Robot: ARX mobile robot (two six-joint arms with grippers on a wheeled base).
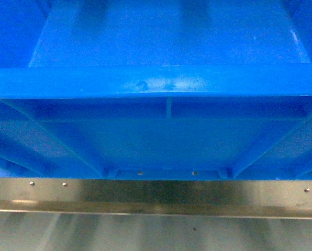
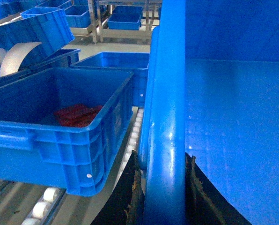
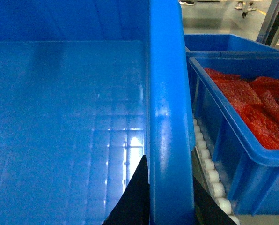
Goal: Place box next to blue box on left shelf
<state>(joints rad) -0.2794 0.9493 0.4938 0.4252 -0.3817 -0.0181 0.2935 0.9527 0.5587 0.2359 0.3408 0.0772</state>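
Box: the box (image 1: pixel 161 136) fills the head view, its thick rim running across the frame, ribbed outer wall below it, bare glossy floor above; its base sits at the edge of a metal shelf (image 1: pixel 156 201).
Left gripper: the left gripper (image 2: pixel 164 197) is clamped on the box's left rim, one dark finger (image 2: pixel 132 187) outside the wall and the other inside.
Right gripper: the right gripper (image 3: pixel 170 201) grips the right rim the same way, dark fingers (image 3: pixel 137 197) on either side of it.
Left neighbour: a blue crate (image 2: pixel 60 131) stands just beside the box on white rollers (image 2: pixel 43 199) (something red lies in it).
Right neighbour: another blue crate (image 3: pixel 233 154) holds red packets (image 3: pixel 252 103), near the box's right wall, with rollers (image 3: pixel 207 164) showing between them.
Background: more blue crates (image 2: pixel 125 18) stand farther off.
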